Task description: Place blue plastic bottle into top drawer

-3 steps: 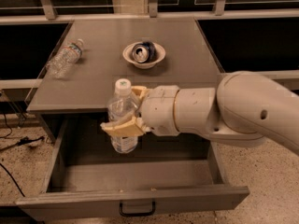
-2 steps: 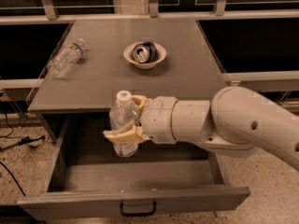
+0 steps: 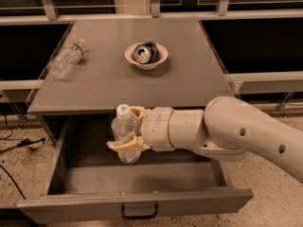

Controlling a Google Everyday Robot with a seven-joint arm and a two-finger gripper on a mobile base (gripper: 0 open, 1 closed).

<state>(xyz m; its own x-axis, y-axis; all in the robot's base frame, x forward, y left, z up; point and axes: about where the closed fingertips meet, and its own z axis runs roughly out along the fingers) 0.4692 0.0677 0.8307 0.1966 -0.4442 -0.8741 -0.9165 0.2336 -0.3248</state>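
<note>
My gripper (image 3: 127, 132) is shut on the blue plastic bottle (image 3: 124, 126), a clear bottle with a white cap, held upright. It hangs inside the open top drawer (image 3: 71, 181), near the drawer's back, just below the table's front edge. The drawer is grey metal, pulled out wide, with a black handle (image 3: 138, 213) at the centre of its front panel. My white arm reaches in from the right over the drawer. The bottle's middle is partly hidden by my fingers (image 3: 124, 145).
On the grey table top (image 3: 189, 79) a white bowl (image 3: 146, 55) holds a can. A smaller crinkled clear bottle (image 3: 66, 59) lies on its side at the table's left edge. Black cables lie on the floor at the left.
My gripper has carried the bottle lower, deeper into the open drawer. The drawer and the table objects have not moved.
</note>
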